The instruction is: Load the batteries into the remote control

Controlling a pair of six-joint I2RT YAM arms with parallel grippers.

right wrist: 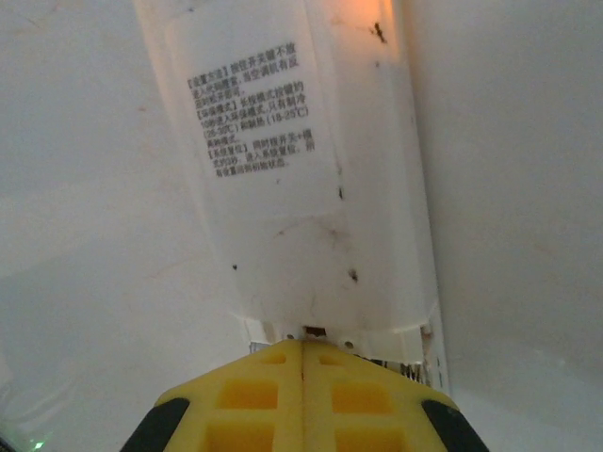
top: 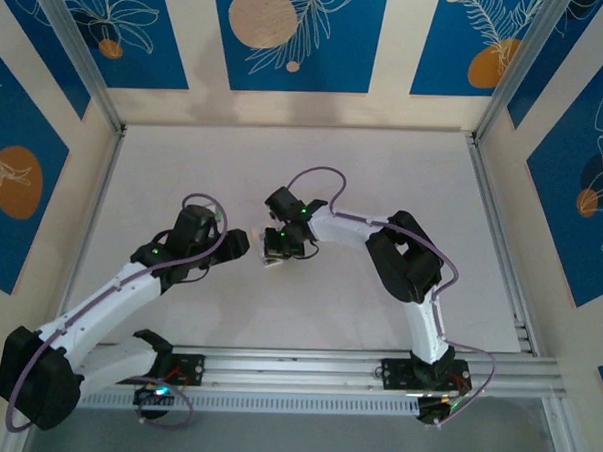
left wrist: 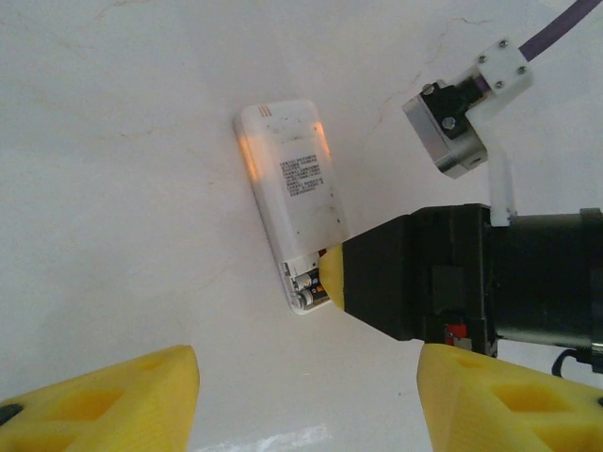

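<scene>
1. Remote control point(left wrist: 292, 193): a white handset that lay flat on the table point(top: 384, 170) with its back face up and a printed label showing. An orange glow marked the end away from the right gripper. It sat about mid-table, a little left of centre, between the two grippers.
2. Batteries point(left wrist: 303, 285): dark cylinders with pale ends, seated side by side in the uncovered end of the remote's compartment.
3. Right gripper point(right wrist: 301, 377): its yellow fingers were clenched together with nothing between them. Their tip pressed against the compartment end of the remote, just beside the batteries. It reached in from the right.
4. Left gripper point(left wrist: 306, 400): its jaws were released and stood wide, and it held nothing. It hung just left of the remote, apart from it.
5. Purple cable point(top: 324, 173): looped above the right arm's wrist.
</scene>
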